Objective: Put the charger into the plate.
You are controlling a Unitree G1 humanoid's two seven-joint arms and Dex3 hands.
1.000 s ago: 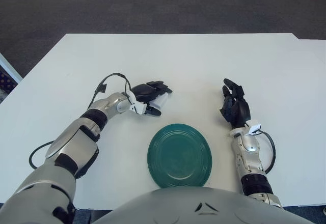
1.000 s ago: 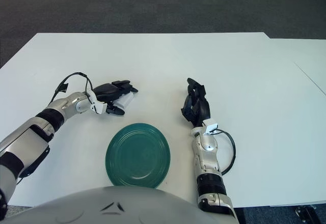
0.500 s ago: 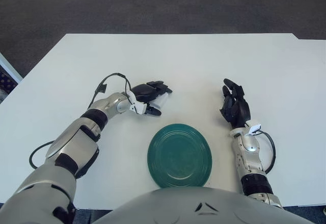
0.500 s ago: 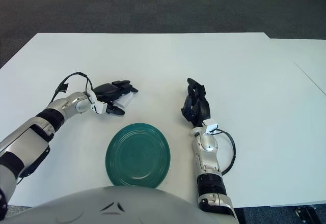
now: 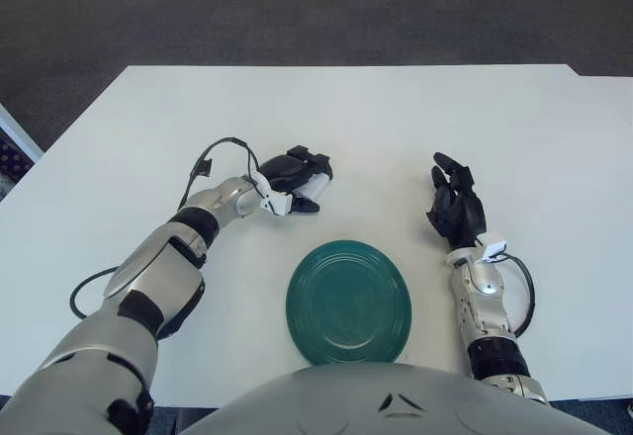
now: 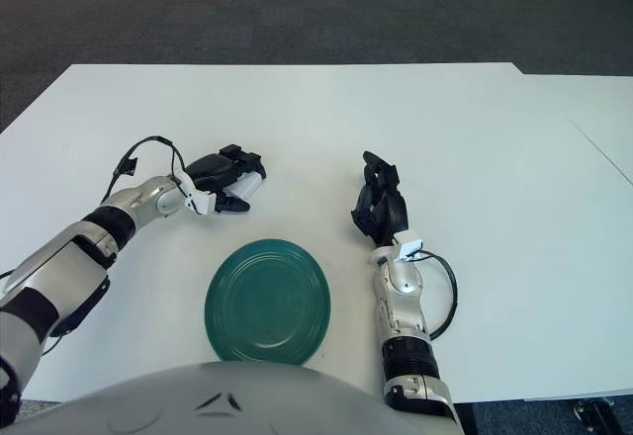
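**A:** Where is your charger right now?

**B:** Look at the left hand (image 5: 295,174): its dark fingers are curled around the white charger (image 5: 309,187), which shows only as a pale block under them (whether it has left the table (image 5: 396,129) I cannot tell). You have it beyond the green plate (image 5: 348,302) and to the left of it, near but clear of the rim.

**A:** And the plate itself?

**B:** You can see it lying flat on the white table close to the robot's body, with nothing in it.

**A:** What about your other side?

**B:** Your right hand (image 5: 455,203) shows to the right of the plate, apart from it, fingers loosely bent and pointing away from the robot, holding nothing. A black cable loops beside its wrist.
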